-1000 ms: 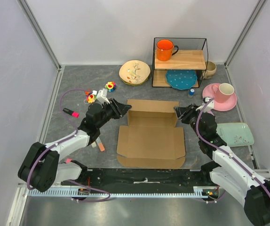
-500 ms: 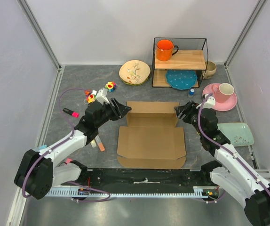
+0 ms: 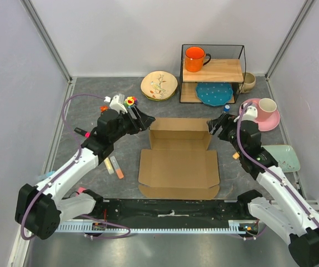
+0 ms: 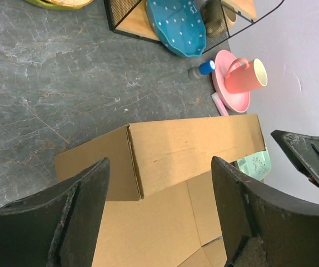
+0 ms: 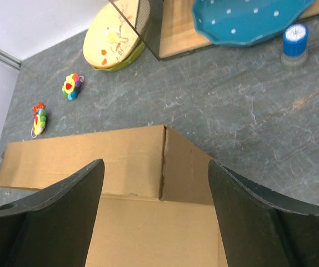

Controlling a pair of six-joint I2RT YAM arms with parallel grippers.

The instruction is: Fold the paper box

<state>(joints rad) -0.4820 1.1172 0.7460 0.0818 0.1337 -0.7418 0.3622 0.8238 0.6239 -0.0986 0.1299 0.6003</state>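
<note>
Grey table [image 3: 165,108]: paper box [image 3: 179,167] centre; wire shelf [image 3: 220,70], yellow plate [image 3: 159,85], pink saucer [image 3: 268,122] behind.

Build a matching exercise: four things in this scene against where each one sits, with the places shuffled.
Things:
1. orange mug
2. blue dotted plate
3. cup
4. paper box

Places:
a. on the pink saucer
b. on the table, back wall raised
c. on the top shelf board
d. on the lower shelf board

Pairs: 1-c, 2-d, 3-a, 4-b.

Plain pale walls [image 3: 148,33] enclose a grey marbled tabletop [image 3: 87,89] holding a wire-framed wooden shelf [image 3: 220,70].
</note>
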